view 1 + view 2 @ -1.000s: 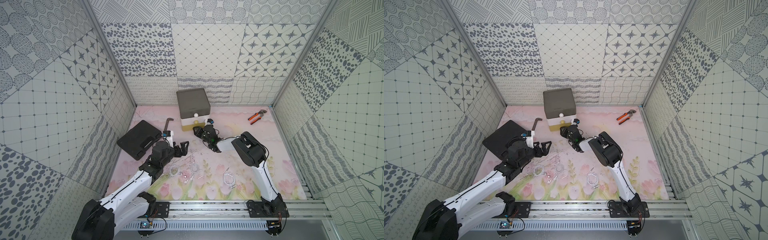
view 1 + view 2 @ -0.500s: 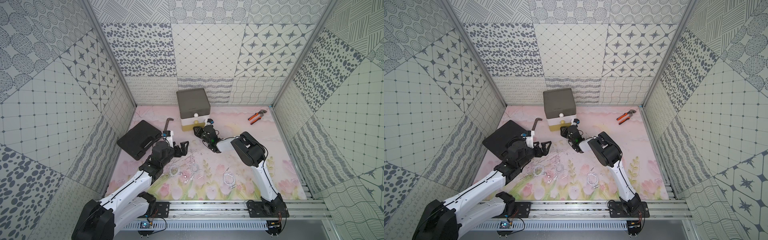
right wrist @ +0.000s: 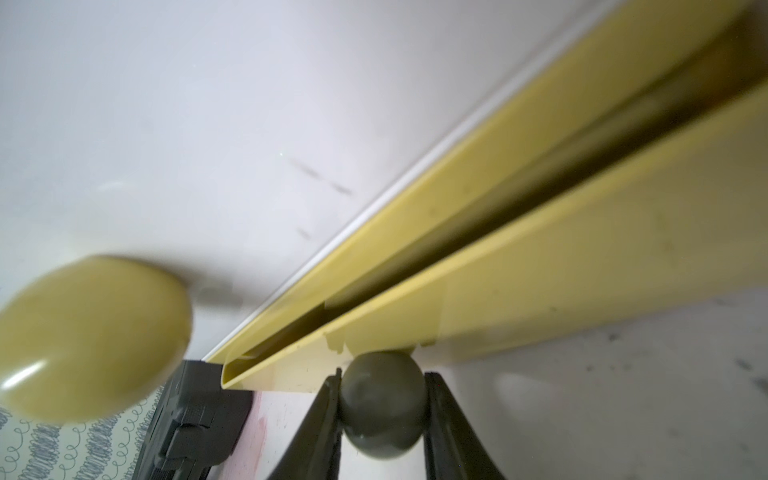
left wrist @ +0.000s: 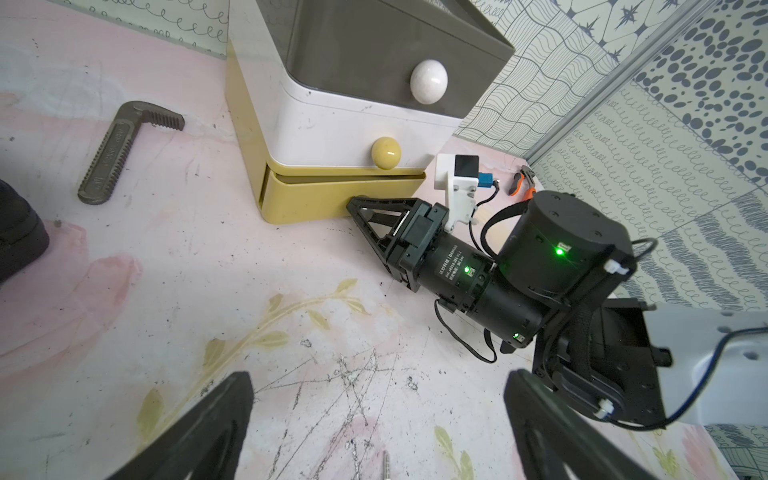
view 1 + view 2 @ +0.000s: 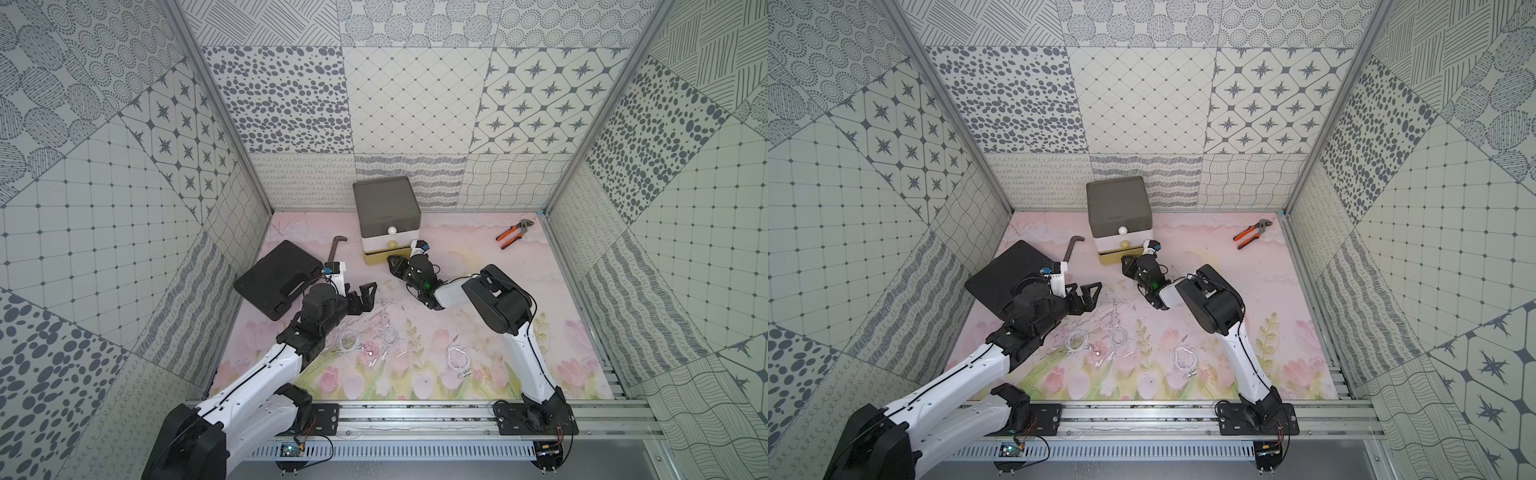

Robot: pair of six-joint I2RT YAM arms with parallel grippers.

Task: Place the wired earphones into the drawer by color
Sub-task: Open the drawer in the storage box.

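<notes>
Right gripper (image 3: 383, 376), wider a second ago, now clamped on dark ball knob (image 3: 382, 415) of yellow bottom drawer (image 4: 316, 199); pull-open likely next. Left gripper (image 5: 361, 296) spread wide, empty, unmoved. White earphones (image 5: 457, 358) loose on mat (image 5: 561, 291), well apart from drawer unit (image 5: 388, 216).

**Soft, even light; blur up close**

Both top views are bright, sharp and evenly lit, with faint shadows and walls (image 5: 124, 174) bowed at the edges. In the right wrist view the yellow knob (image 3: 91, 336) is out of focus; it shows a glint.
</notes>
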